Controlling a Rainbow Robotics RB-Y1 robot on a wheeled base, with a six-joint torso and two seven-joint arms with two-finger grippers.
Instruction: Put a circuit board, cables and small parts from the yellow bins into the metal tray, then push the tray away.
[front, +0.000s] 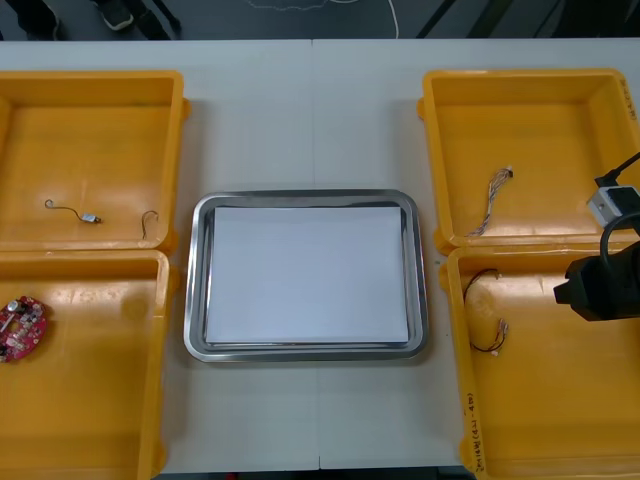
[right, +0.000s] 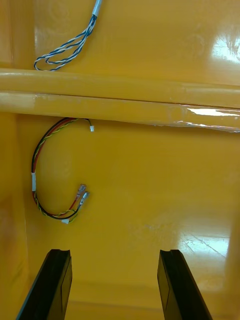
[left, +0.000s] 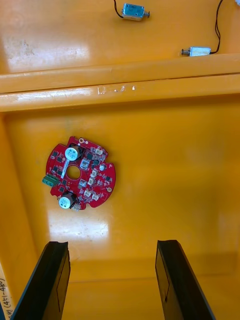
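Note:
A round red circuit board (left: 80, 172) lies flat in the near left yellow bin (left: 165, 165), ahead of my open left gripper (left: 112, 280) and toward one finger's side. In the front view the circuit board (front: 22, 328) sits at that bin's left edge. My right gripper (right: 114, 282) hangs open over the near right bin (right: 165, 175), with a curled red and yellow cable (right: 47, 172) ahead of one finger, untouched. The right arm (front: 600, 285) shows at the table's right edge. The metal tray (front: 196, 290), white inside, lies between the bins with nothing in it.
A twisted blue and white cable (front: 490, 200) lies in the far right bin (front: 540, 150). Small metal parts (left: 132, 11) on thin wires lie in the far left bin (front: 90, 150). Bin walls (right: 120, 97) rise between near and far bins.

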